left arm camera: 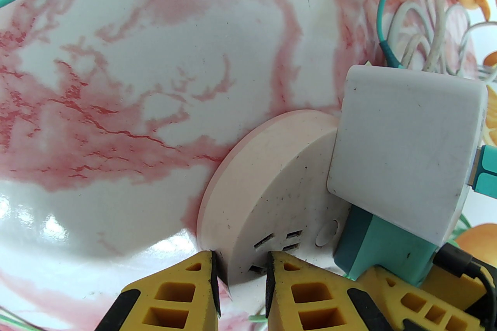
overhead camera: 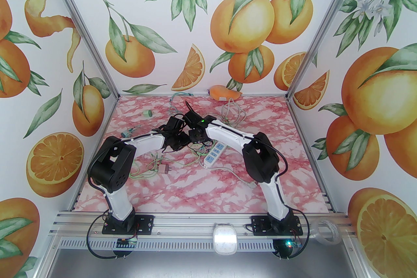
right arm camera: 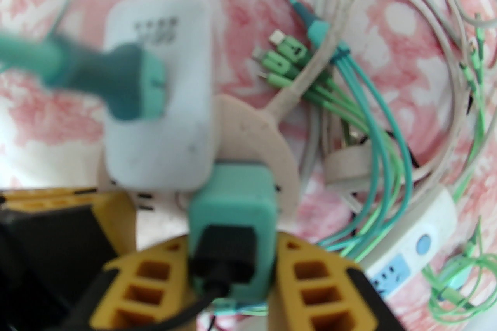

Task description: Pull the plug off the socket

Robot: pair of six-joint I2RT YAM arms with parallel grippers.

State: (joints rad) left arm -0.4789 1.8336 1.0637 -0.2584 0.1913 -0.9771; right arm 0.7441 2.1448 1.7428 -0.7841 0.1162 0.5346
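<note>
Top: left arm (overhead camera: 146, 143) and right arm (overhead camera: 228, 135) meet mid-table, at 10 o'clock of the white power strip (overhead camera: 213, 154). What they hold is hidden under the wrists.

Left wrist: left gripper (left arm camera: 240, 263) clamped on the rim of the round pink socket (left arm camera: 271, 182). Teal plug (left arm camera: 376, 244) sits at its 4 o'clock, partly behind the white adapter (left arm camera: 404, 151).

Right wrist: right gripper (right arm camera: 233, 244) pinches the teal plug. Long axis runs 6–12, black cable end (right arm camera: 223, 255) at 6, nose into the socket at 12. Prongs hidden, adapter blurred.
</note>
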